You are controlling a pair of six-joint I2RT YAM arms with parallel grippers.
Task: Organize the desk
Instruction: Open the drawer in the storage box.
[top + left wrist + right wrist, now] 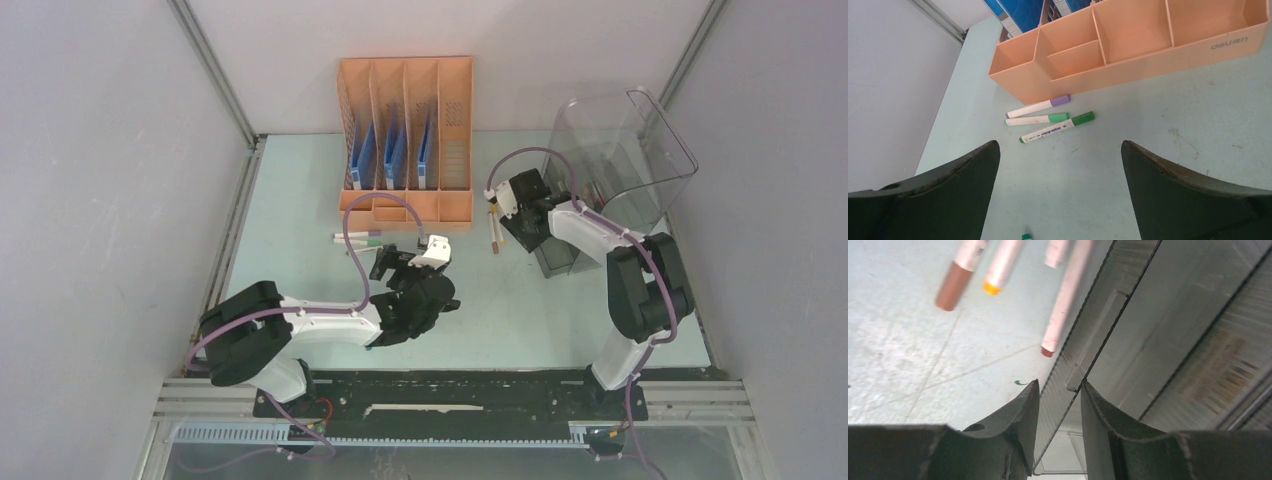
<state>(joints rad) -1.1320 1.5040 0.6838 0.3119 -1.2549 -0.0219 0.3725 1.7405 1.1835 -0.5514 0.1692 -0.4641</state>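
Left wrist, desk (1148, 130) beneath left claw (1059, 145)

Orange rack (455, 110), markers (1038, 120), clear bin (640, 140)

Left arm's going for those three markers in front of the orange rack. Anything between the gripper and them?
Nothing visible does. The left gripper hangs open above the desk, and only a bare stretch of it lies between the gripper and the three markers. They lie side by side just in front of the orange rack.
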